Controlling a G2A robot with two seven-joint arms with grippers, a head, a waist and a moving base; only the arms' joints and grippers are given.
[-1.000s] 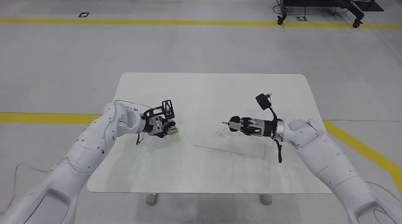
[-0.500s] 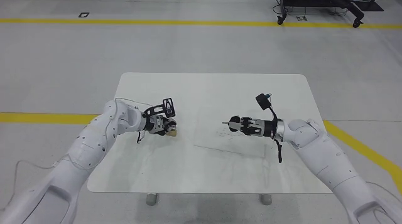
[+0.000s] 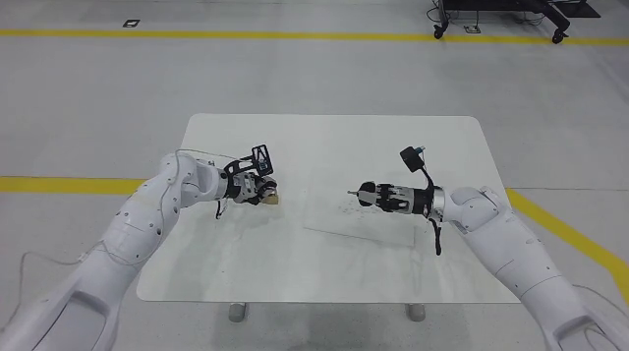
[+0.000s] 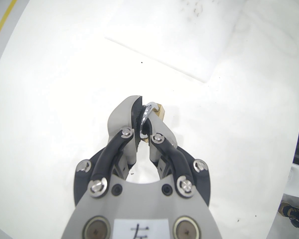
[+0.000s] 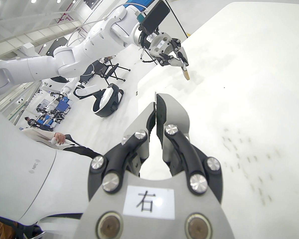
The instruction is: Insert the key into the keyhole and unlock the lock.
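Since the earlier frame, the left gripper (image 3: 257, 191) has carried the lock (image 3: 274, 198) a little toward the far side and the middle of the table (image 3: 393, 140); the right gripper (image 3: 366, 195) has kept its place.

Lock and key (image 3: 352, 194) are well apart, the lock left of centre and the key right of centre, its blade pointing left toward the lock. The step in hand is probably bringing the two together. To do it well, first turn the lock so that its keyhole end faces the blade, then line up both along one axis before you close the gap. The keyhole itself cannot be made out here, so confirm its direction before advancing. Approach slowly, since a slanted blade could push the lock round in its grip.

The left gripper is closed narrowly on the lock's silver shackle, and the brass body hangs below the fingertips, close to the tabletop; whether it touches cannot be told. The right gripper is pinched almost fully together on the key, with only the thin blade tip protruding.
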